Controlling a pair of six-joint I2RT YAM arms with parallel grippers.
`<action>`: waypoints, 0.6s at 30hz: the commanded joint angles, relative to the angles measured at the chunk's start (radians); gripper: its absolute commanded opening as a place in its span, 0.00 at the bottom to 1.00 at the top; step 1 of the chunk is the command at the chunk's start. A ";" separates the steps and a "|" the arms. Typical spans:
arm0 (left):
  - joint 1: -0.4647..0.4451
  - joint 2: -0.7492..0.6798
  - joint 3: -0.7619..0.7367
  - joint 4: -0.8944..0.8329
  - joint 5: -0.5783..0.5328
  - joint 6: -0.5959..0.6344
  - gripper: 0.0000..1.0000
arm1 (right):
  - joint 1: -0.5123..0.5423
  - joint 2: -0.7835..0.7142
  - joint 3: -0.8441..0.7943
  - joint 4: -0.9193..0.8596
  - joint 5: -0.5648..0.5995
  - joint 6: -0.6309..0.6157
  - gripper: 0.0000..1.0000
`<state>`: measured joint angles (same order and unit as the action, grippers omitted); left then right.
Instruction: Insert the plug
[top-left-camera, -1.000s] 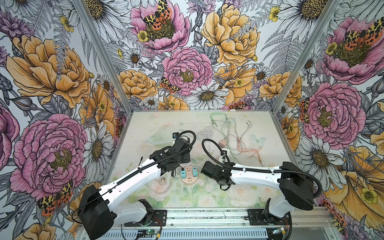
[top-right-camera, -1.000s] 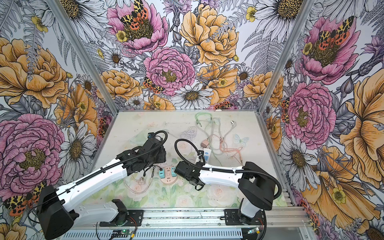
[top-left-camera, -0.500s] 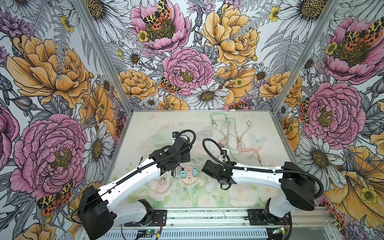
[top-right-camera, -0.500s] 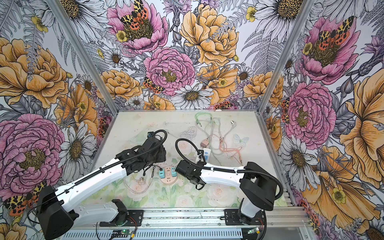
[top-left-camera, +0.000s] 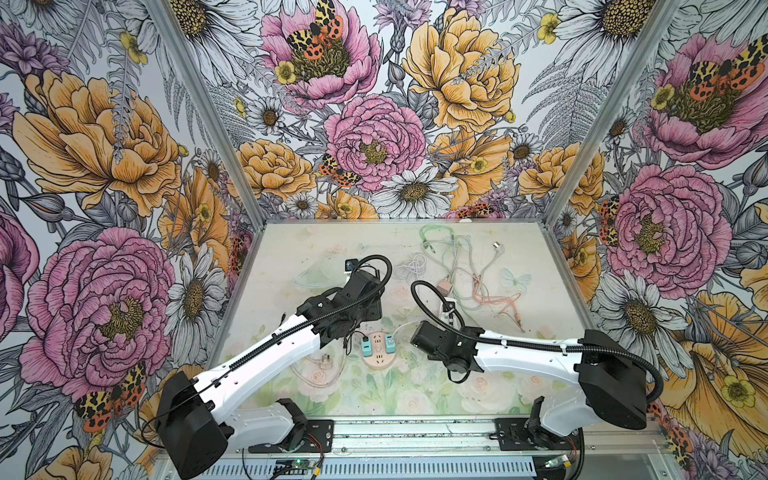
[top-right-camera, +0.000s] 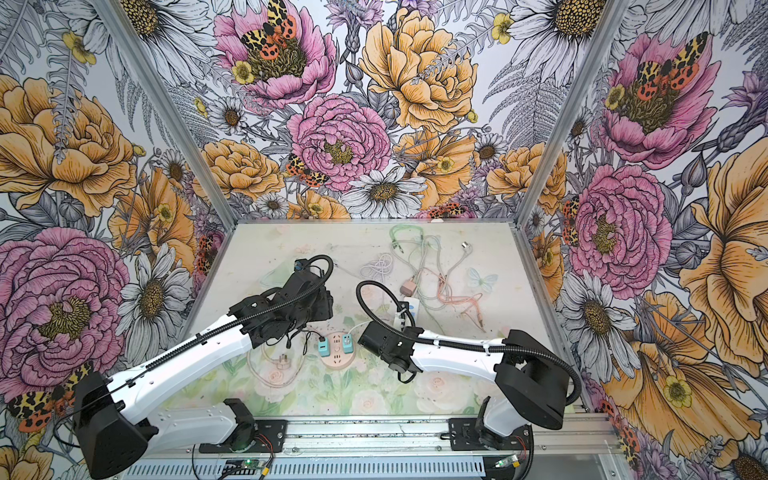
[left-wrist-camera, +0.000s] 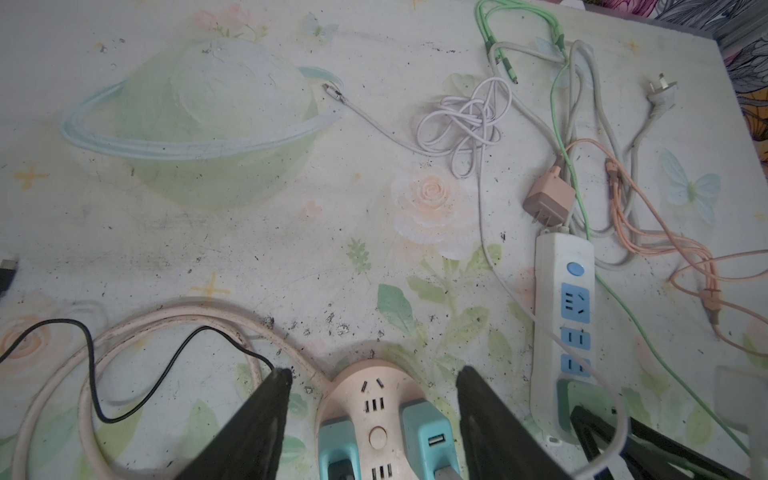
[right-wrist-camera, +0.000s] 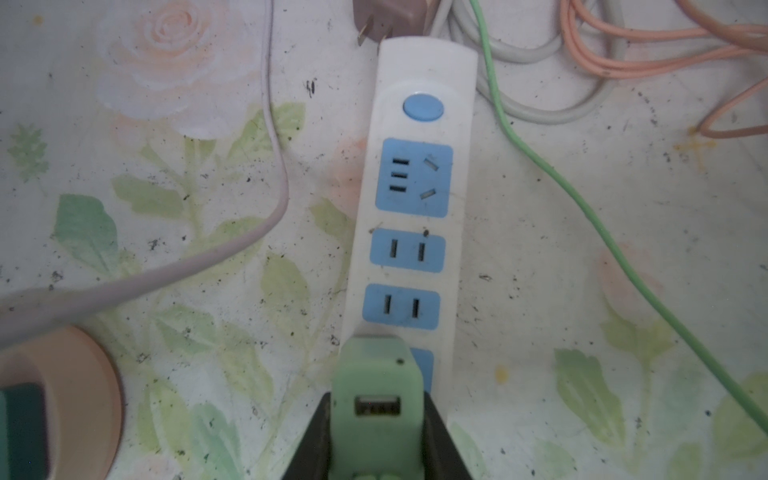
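Right tool (right-wrist-camera: 376, 419) has its jaws clamped on the green plug (right-wrist-camera: 378, 399), one black finger pressed to each side, USB port facing the wrist camera. That plug sits over the near end of the white power strip (right-wrist-camera: 415, 208), covering most of the last blue socket. Whether its prongs are in, the wrist view can't tell. Further along the strip, two two-slot sockets, the big blue socket and the round blue button are all bare.

At the strip's far end a pink adapter (right-wrist-camera: 390, 16) lies with its prongs toward the strip. A green cable (right-wrist-camera: 552, 171) runs along one side of the strip and orange cables (right-wrist-camera: 665, 66) are bunched by the far end.

Over to the left tool (left-wrist-camera: 374, 374): jaws spread wide, gripping nothing, one finger on either side of the round pink socket hub (left-wrist-camera: 374, 411). Two teal plugs (left-wrist-camera: 428, 436) are seated in that hub. Its pale pink cord (left-wrist-camera: 166, 322) loops away across the counter (left-wrist-camera: 249, 249), with a thin black wire (left-wrist-camera: 124, 417) crossing it.

In both top views the hub (top-left-camera: 377, 360) (top-right-camera: 337, 360) lies between the two arms near the front, and the strip (top-left-camera: 446, 305) (top-right-camera: 409, 309) reaches out just past the right wrist.
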<state>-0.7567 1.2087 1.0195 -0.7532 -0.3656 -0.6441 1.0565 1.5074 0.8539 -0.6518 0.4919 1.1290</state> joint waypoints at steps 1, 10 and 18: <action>0.007 0.002 0.024 -0.018 -0.006 0.014 0.66 | 0.008 0.056 -0.086 -0.105 -0.200 -0.026 0.14; 0.008 0.032 0.032 -0.017 -0.013 0.009 0.67 | 0.012 0.062 -0.135 -0.079 -0.235 -0.018 0.27; 0.008 0.047 0.039 -0.017 -0.015 0.015 0.66 | 0.013 0.039 -0.119 -0.079 -0.247 -0.023 0.33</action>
<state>-0.7567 1.2587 1.0306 -0.7631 -0.3664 -0.6441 1.0588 1.4937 0.8005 -0.5922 0.4519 1.1160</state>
